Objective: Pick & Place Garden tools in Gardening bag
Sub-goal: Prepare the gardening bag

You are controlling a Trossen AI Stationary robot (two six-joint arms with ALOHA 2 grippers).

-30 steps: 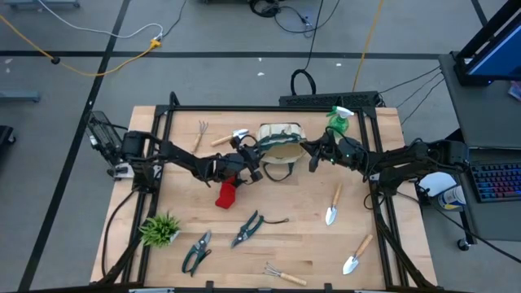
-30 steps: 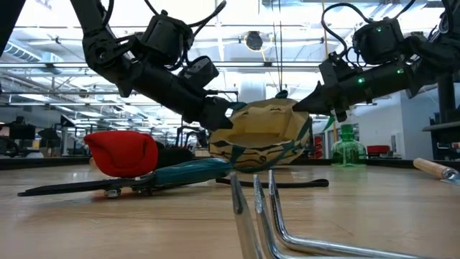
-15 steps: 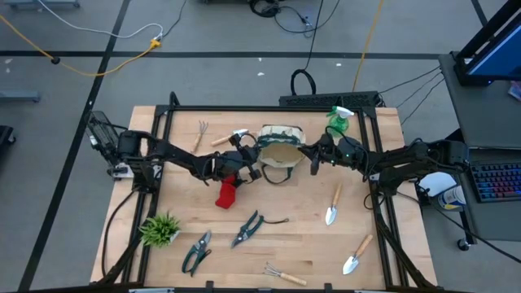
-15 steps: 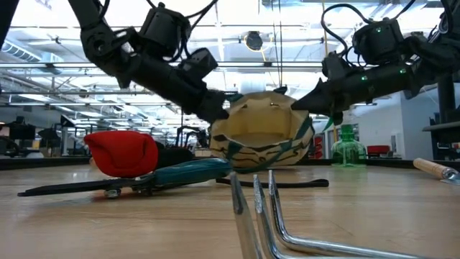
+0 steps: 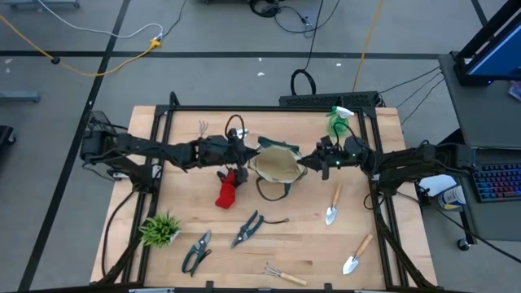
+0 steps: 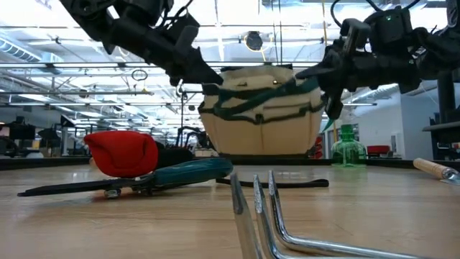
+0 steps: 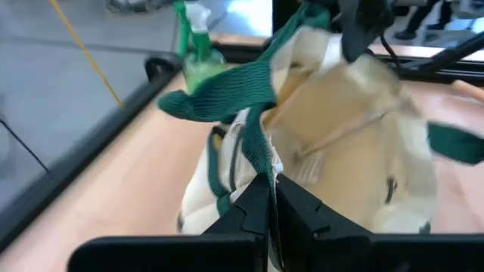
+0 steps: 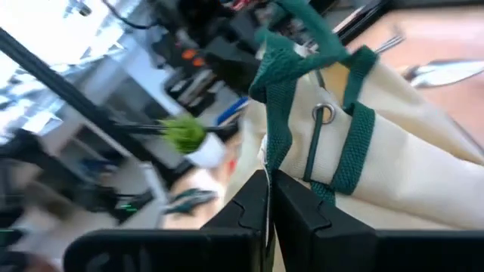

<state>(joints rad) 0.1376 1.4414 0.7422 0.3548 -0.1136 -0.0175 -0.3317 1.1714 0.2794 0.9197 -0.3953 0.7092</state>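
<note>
High view: my left gripper (image 5: 242,157) pinches one rim of the cream canvas gardening bag with green trim (image 5: 275,165), mid-table; my right gripper (image 5: 308,163) pinches the opposite. Thin grips, so fabric could slip and the bag collapse.

Bright, even overhead light fills the room; ceiling strips glare white behind the low view. The pale wooden table (image 5: 285,244) shows only soft, short shadows. Up close, the bent steel rake prongs (image 6: 262,216) are out of focus. Both wrist views smear with motion blur.
</note>
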